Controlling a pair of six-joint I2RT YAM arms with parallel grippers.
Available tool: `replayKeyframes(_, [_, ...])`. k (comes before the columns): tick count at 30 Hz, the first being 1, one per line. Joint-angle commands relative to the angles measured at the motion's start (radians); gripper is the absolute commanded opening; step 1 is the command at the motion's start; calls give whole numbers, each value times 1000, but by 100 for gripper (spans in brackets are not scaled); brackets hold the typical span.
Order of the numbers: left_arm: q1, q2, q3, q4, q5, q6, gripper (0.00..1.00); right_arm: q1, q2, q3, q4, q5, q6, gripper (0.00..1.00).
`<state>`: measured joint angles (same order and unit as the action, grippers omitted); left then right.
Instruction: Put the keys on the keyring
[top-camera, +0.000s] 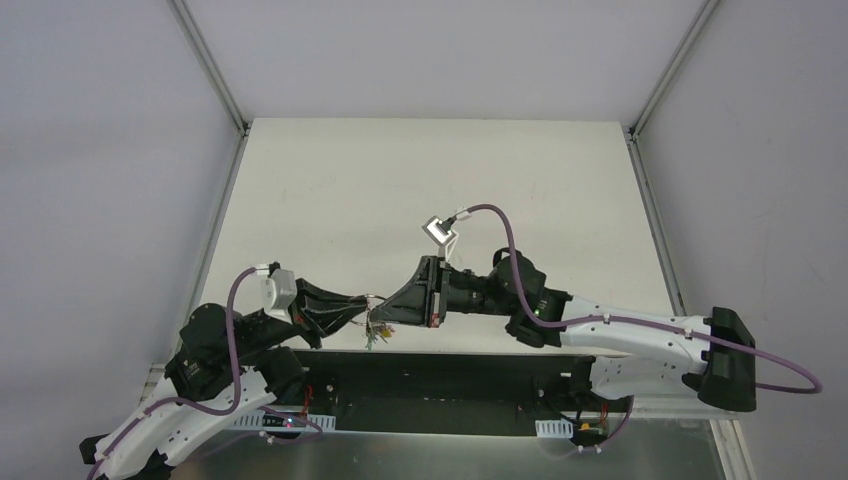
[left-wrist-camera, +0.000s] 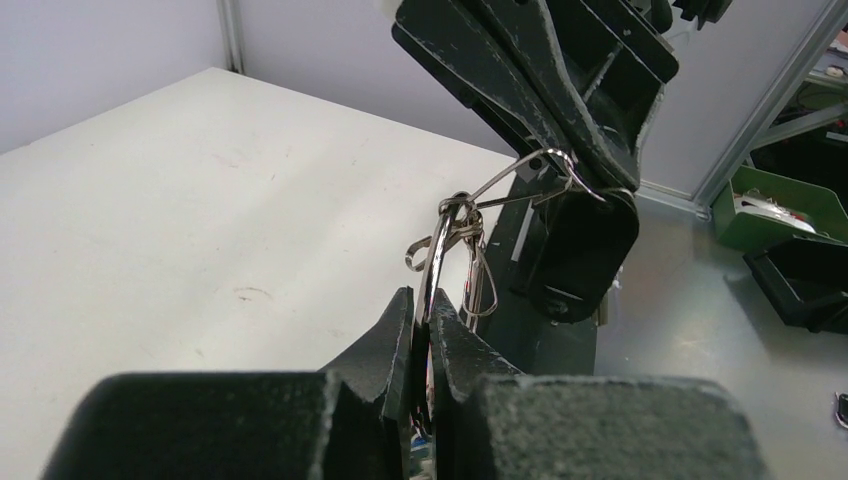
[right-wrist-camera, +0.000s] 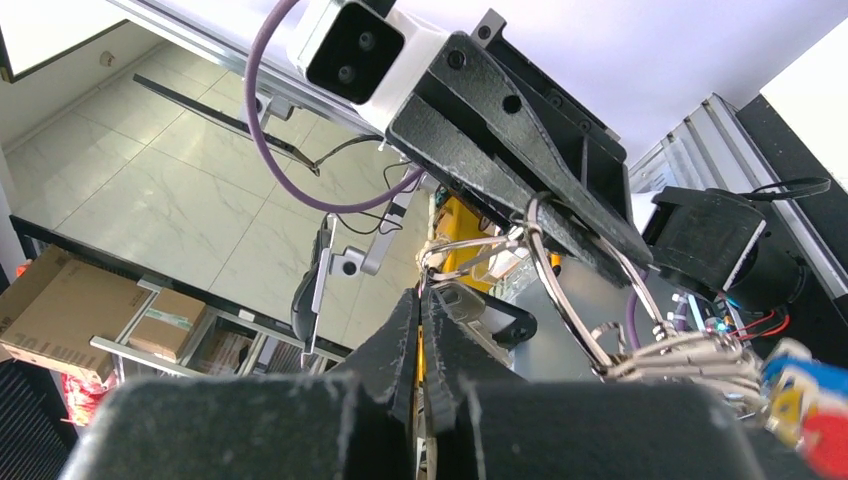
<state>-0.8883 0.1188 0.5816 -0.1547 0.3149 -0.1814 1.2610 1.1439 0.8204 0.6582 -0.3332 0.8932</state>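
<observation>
— Left gripper (left-wrist-camera: 425, 302)?
— Clamped on the keyring (left-wrist-camera: 439, 238), facing the right gripper (right-wrist-camera: 420, 296), itself pinched shut.
— The keys (top-camera: 377, 336)?
— Hanging just beneath both, over the table's (top-camera: 330, 200) near edge.

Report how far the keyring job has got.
Done: a bunch of keys already hangs from the keyring. In hand: left gripper and right gripper both pinch its wire loops, holding it in the air. Left: cannot tell which keys remain unthreaded.

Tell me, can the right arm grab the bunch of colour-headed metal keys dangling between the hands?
Probably not yet: the right hand is shut on a thin silver wire loop and must release first; the key bunch hangs close by.
</observation>
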Motion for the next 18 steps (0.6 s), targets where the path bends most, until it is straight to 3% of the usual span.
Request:
replayKeyframes(1, [11, 28, 32, 10, -92, -12, 0, 35, -61, -15, 75, -11, -17, 0])
replayKeyframes(5, [11, 34, 35, 9, -112, -12, 0, 62, -71, -50, 39, -17, -29, 0])
replayKeyframes(6, [11, 33, 35, 9, -119, -9, 0, 72, -77, -57, 7, -11, -39, 5])
replayKeyframes(8, [11, 31, 36, 9, -128, -4, 0, 92, -100, -83, -43, 15, -58, 26])
replayKeyframes(11, [11, 28, 39, 9, -142, 8, 0, 112, -156, -137, -75, 69, -74, 39])
replayKeyframes(18, [11, 66, 74, -6, -178, 35, 0, 135, -337, -201, -263, 226, -145, 45])
